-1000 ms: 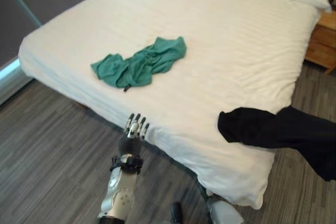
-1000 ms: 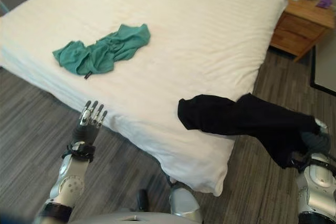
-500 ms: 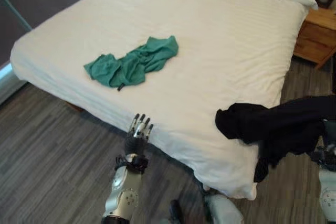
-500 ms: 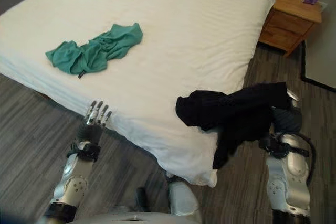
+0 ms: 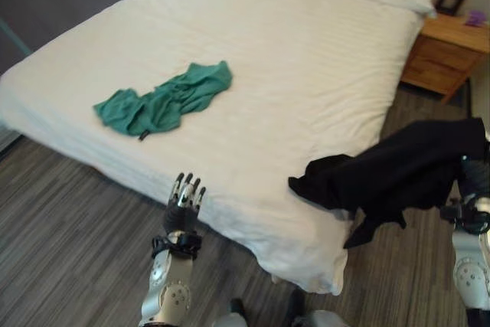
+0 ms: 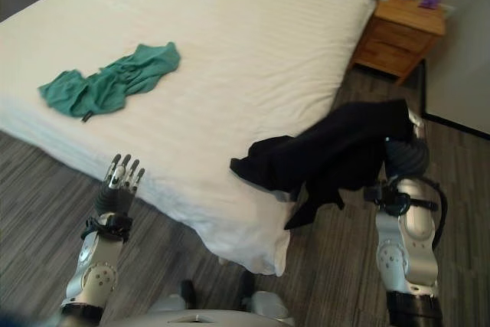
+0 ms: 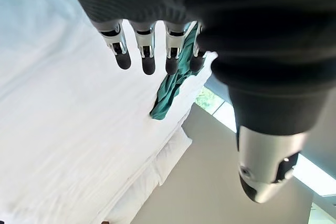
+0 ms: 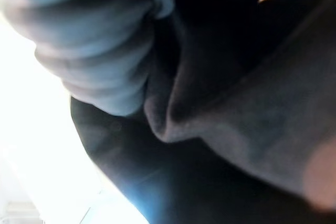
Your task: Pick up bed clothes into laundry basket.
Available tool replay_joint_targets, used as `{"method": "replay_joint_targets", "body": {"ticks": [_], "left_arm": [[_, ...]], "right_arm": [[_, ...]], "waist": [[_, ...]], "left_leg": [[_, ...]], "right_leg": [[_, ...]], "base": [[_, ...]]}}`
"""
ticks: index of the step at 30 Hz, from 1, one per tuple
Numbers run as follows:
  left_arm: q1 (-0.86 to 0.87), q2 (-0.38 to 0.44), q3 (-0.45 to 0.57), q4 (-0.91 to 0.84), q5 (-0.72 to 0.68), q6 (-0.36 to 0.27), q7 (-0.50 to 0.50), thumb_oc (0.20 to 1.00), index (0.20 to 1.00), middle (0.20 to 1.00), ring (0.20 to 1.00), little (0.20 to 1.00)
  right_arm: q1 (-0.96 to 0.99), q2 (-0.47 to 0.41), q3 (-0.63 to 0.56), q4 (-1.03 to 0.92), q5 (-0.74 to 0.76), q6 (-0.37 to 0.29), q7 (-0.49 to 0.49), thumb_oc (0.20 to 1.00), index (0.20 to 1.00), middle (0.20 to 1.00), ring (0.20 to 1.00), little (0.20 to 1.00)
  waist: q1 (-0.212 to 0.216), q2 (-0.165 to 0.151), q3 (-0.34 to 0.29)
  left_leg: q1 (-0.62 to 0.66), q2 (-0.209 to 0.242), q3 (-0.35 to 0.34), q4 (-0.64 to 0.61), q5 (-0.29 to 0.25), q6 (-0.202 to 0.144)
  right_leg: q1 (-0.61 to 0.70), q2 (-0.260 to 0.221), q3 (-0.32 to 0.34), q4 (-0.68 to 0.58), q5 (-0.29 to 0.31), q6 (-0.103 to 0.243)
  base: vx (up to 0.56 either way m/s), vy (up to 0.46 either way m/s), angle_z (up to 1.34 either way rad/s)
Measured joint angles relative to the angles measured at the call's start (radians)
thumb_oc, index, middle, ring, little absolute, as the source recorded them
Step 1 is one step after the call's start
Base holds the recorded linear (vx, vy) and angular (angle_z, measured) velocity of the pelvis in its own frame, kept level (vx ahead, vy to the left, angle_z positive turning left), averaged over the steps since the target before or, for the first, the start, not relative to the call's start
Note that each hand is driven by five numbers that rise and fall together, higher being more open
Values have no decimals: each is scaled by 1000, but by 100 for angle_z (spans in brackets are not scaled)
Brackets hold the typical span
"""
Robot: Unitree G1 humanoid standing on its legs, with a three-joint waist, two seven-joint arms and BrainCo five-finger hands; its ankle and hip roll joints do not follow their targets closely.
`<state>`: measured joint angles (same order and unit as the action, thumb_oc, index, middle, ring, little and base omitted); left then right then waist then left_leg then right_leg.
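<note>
Left hand (image 5: 182, 208) raised by the bed's near edge, fingers straight and apart, holding nothing, black garment (image 6: 337, 151) draped over the right hand (image 6: 403, 160), its fingers apparently buried in cloth, grip unclear, green garment (image 5: 164, 99) farther off on the white bed (image 5: 306, 59)

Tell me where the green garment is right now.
The green garment lies crumpled on the white bed, toward the robot's left, beyond the raised left hand.
</note>
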<state>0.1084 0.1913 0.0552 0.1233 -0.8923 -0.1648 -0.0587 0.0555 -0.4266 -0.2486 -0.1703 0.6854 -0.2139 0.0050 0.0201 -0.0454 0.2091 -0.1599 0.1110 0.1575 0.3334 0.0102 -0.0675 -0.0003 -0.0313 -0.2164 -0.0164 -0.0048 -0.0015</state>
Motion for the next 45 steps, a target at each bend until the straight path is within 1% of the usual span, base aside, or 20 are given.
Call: {"method": "replay_joint_targets", "body": {"ticks": [3, 5, 8, 12, 16, 18, 19, 20, 21, 22, 23, 25, 28, 31, 32, 35, 37, 38, 40, 45], "left_arm": [[19, -25, 28, 7, -1, 0, 9, 1000, 1000, 1000, 1000, 1000], [14, -22, 32, 13, 1, 0, 11, 1000, 1000, 1000, 1000, 1000], [-25, -13, 26, 49, 1, -6, 15, 1000, 1000, 1000, 1000, 1000], [-72, -12, 34, 56, -1, -21, 38, 1000, 1000, 1000, 1000, 1000], [-116, -11, 41, 92, 0, -43, 55, 1000, 1000, 1000, 1000, 1000], [-116, -20, 44, 91, -1, -53, 58, 1000, 1000, 1000, 1000, 1000], [-110, -20, 40, 93, -1, -62, 58, 1000, 1000, 1000, 1000, 1000], [-134, 12, 32, 107, 0, -62, 62, 1000, 1000, 1000, 1000, 1000], [-141, 53, 22, 111, 2, -54, 66, 1000, 1000, 1000, 1000, 1000], [-143, 60, 19, 119, 5, -58, 64, 1000, 1000, 1000, 1000, 1000], [-142, 115, 29, 128, 5, -74, 73, 1000, 1000, 1000, 1000, 1000], [-126, 168, 34, 139, 15, -73, 79, 1000, 1000, 1000, 1000, 1000], [-89, 166, 80, 153, 48, -63, 88, 1000, 1000, 1000, 1000, 1000], [-39, 173, 91, 105, 51, -56, 82, 1000, 1000, 1000, 1000, 1000], [-9, 161, 97, 79, 52, -48, 80, 1000, 1000, 1000, 1000, 1000], [6, 109, 97, 62, 52, -41, 79, 1000, 1000, 1000, 1000, 1000], [5, 85, 58, 58, 66, -27, 74, 1000, 1000, 1000, 1000, 1000], [6, 69, 52, 55, 83, -26, 67, 1000, 1000, 1000, 1000, 1000], [29, 45, 71, 42, 89, -24, 51, 1000, 1000, 1000, 1000, 1000], [37, 50, 116, 26, 93, -19, 49, 1000, 1000, 1000, 1000, 1000]], "right_arm": [[-28, 26, 24, 31, 38, 6, -9, 200, 200, 200, 200, 200], [-31, 40, 24, 24, 39, 10, -9, 200, 200, 200, 200, 200], [-33, 12, -4, 49, 38, 2, -12, 200, 200, 200, 200, 200], [-57, 12, -37, 55, 38, -10, -49, 200, 200, 200, 200, 200], [-64, 15, -31, 32, 35, -11, -65, 200, 200, 200, 200, 200], [-42, -48, -29, 21, 35, -13, -67, 200, 200, 200, 200, 200], [-25, -61, -40, 23, 36, -13, -66, 200, 200, 200, 200, 200], [1, -14, -65, 16, 36, -13, -61, 200, 200, 200, 200, 200], [42, 65, -86, -2, 38, -9, -67, 200, 200, 200, 200, 200], [60, 88, -75, -4, 39, -10, -73, 200, 200, 200, 200, 200], [78, 161, -15, -28, 42, -6, -85, 200, 200, 200, 200, 200], [91, 202, 79, -61, 75, -5, -76, 200, 200, 200, 200, 200], [108, 169, 95, -75, 81, 31, -22, 200, 200, 200, 200, 200], [105, 141, 36, -72, 81, 27, -1, 200, 200, 200, 200, 200], [96, 138, 0, -51, 81, 26, 2, 200, 200, 200, 200, 200], [91, 135, -1, -48, 81, 26, 4, 200, 200, 200, 200, 200], [81, 128, 10, -46, 82, 25, 3, 200, 200, 200, 200, 200], [72, 126, 21, -45, 82, 27, 4, 200, 200, 200, 200, 200], [32, 111, 70, -42, 81, 31, 10, 200, 200, 200, 200, 200], [49, 57, 46, -42, 82, 34, 24, 200, 200, 200, 200, 200]], "waist": [[9, 38, 21], [10, 23, 29], [-12, 24, 44], [-33, 70, 57], [-44, 116, 50], [-48, 167, 19], [-53, 181, 9], [-43, 134, 18], [-46, 99, 12], [-40, 96, 4], [-39, 64, -19], [-54, 57, -18], [-65, 73, -12], [-74, 39, -27], [-72, 18, -29], [-81, 20, -26], [-75, -12, -37], [-70, -6, -39], [-24, 25, -51], [-43, 66, -80]], "left_leg": [[-7, 58, 21, -91, -4, -7], [5, 88, 10, -156, -1, -10], [23, 215, -38, -312, 32, -61], [43, 305, -108, -365, 75, -89], [48, 316, -145, -339, 76, -103], [31, 300, -155, -278, 74, -73], [33, 274, -144, -231, 3, -162], [23, 195, -128, -162, -26, -179], [-14, 107, -107, -71, -101, -121], [-16, 97, -91, -63, -119, -115], [-12, 33, -53, -60, -131, -48], [-18, 5, -17, -37, -131, -3], [83, 19, 25, -182, -98, 77], [148, -21, 73, -271, -79, 78], [183, -31, 106, -313, -65, 84], [209, -30, 134, -338, -68, 88], [231, -65, 150, -349, -61, 82], [240, -66, 162, -351, -61, 81], [254, -37, 164, -360, -61, 78], [251, -15, 154, -383, -59, 50]], "right_leg": [[6, 14, -7, 3, -16, -14], [8, 12, 4, 0, -14, 0], [-22, 12, -5, 80, -55, 1], [-98, -25, 84, 191, -96, 75], [-137, -116, 167, 266, -130, 162], [-114, -204, 193, 247, -125, 237], [-104, -233, 199, 241, -116, 256], [-75, -310, 202, 237, -90, 271], [-81, -397, 207, 250, 10, 184], [-110, -422, 229, 290, 36, 151], [-186, -465, 249, 342, 197, 68], [-263, -444, 275, 411, 313, 45], [-321, -306, 270, 616, 66, 119], [-318, -244, 80, 593, 32, 120], [-303, -198, -29, 568, -16, 80], [-286, -119, -64, 520, -79, 109], [-193, -110, -101, 291, -47, 56], [-153, -81, -95, 196, -32, 16], [-75, -10, -43, -4, 70, 15], [-62, 18, -52, -36, 76, 16]], "base": [[67, 138, 8], [135, 303, -7], [97, 297, 1], [228, 575, -45], [240, 462, -42], [331, 693, -30], [334, 832, -2], [228, 704, 24], [170, 640, 25], [169, 779, -1], [77, 545, -21], [138, 500, -25], [103, 496, -37], [64, 272, -40], [67, 168, -40], [43, 63, -39], [14, -91, -28], [8, -83, -38], [91, -58, -87], [40, -73, -4]]}}
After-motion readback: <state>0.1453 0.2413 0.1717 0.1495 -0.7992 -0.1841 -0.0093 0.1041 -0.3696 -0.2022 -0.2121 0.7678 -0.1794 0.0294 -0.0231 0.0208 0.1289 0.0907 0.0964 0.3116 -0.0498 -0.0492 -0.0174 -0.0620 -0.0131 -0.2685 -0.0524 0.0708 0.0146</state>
